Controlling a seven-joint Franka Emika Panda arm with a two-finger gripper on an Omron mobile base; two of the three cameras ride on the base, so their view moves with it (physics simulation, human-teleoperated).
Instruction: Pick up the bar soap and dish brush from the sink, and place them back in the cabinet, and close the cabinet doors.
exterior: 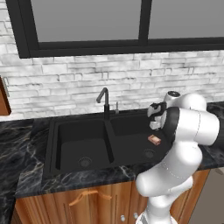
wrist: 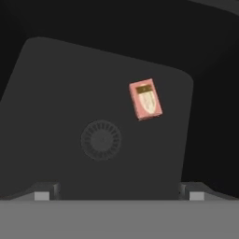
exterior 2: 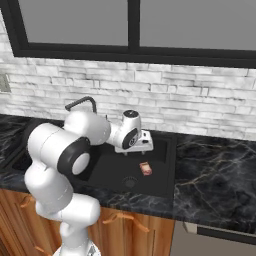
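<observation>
The gripper (wrist: 119,195) hovers with jaws spread wide and empty over the sink (exterior: 54,144); the bar soap (wrist: 145,99) lies flat at one o'clock of the drain (wrist: 101,140); reaching for it seems in hand, needing a descent centred on it.

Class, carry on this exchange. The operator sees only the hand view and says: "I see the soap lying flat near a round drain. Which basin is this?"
Observer: The right basin of the sink. The soap lies toward that basin's right side.
Operator: Where is the gripper relative to it?
Observer: The gripper hangs over the middle of that basin, above the soap and apart from it.
Operator: Anything close by that I should steer around?
Observer: The faucet stands behind the divider between the basins, to the left of the gripper.
</observation>
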